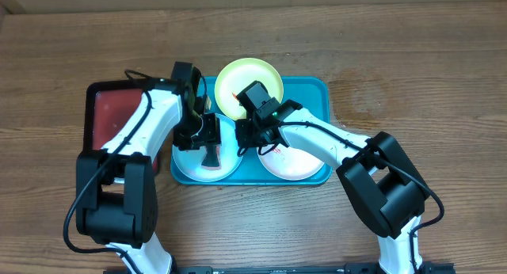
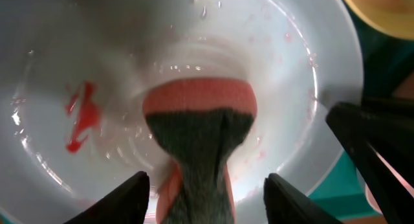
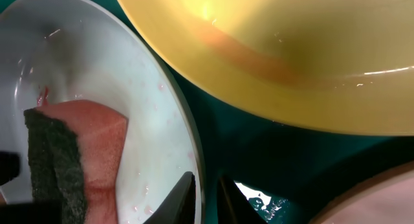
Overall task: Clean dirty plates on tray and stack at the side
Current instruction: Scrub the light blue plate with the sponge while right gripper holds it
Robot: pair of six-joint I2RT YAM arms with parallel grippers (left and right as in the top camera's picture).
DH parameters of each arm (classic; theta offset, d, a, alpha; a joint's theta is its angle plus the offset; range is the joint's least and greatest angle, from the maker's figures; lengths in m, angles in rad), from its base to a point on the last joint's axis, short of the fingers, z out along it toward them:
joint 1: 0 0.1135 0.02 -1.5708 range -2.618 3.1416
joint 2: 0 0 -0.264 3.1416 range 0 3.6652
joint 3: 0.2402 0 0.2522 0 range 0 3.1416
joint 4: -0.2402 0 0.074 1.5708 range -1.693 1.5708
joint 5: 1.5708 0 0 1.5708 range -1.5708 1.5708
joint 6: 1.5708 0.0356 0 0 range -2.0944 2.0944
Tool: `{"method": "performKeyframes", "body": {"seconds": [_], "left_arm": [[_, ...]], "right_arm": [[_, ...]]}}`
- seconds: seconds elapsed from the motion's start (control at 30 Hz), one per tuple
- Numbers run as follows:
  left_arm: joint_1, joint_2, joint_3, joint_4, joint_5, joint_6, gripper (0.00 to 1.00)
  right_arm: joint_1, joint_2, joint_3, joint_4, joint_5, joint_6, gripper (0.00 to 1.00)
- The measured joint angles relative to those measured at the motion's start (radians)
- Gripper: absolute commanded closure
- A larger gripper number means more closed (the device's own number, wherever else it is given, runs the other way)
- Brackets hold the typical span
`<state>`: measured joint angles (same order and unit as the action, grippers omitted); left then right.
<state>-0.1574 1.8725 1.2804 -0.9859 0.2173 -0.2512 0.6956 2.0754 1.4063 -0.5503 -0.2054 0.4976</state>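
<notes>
The turquoise tray (image 1: 313, 92) holds three plates. The lime-green plate (image 1: 261, 76) lies at the back, the pale blue plate (image 1: 190, 159) at front left and the white plate (image 1: 297, 163) at front right. My left gripper (image 1: 207, 139) is closing on a pink sponge with a dark scouring side (image 2: 200, 120), pressed into the pale blue plate (image 2: 291, 75) next to a red smear (image 2: 81, 114). My right gripper (image 3: 206, 198) is pinched on that plate's right rim (image 3: 149, 120). The lime-green plate (image 3: 291, 43) has a red streak.
A smaller dark red, black-rimmed tray (image 1: 111, 116) sits on the wooden table left of the turquoise tray. The right arm reaches over the tray's middle, the left over its left side. Wet tray floor (image 3: 272, 159) shows between the plates.
</notes>
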Motion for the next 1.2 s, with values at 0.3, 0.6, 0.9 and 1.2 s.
{"method": "performKeyframes", "body": {"seconds": [0.3, 0.6, 0.9, 1.2], "left_arm": [[0.000, 0.000, -0.098, 0.120, 0.000, 0.008, 0.65], [0.000, 0.000, -0.108, 0.126, -0.020, 0.010, 0.85], [0.002, 0.000, -0.108, 0.122, -0.069, 0.007, 0.88], [0.008, 0.000, -0.101, 0.123, -0.039, -0.004, 0.96]], "right_arm": [[0.000, 0.000, 0.000, 0.004, 0.000, 0.000, 0.85], [0.000, 0.000, 0.000, 0.004, 0.000, -0.001, 0.86], [0.007, 0.000, 0.000, -0.043, 0.000, 0.023, 0.78], [0.015, 0.014, 0.000, -0.033, -0.001, 0.029, 0.87]]}}
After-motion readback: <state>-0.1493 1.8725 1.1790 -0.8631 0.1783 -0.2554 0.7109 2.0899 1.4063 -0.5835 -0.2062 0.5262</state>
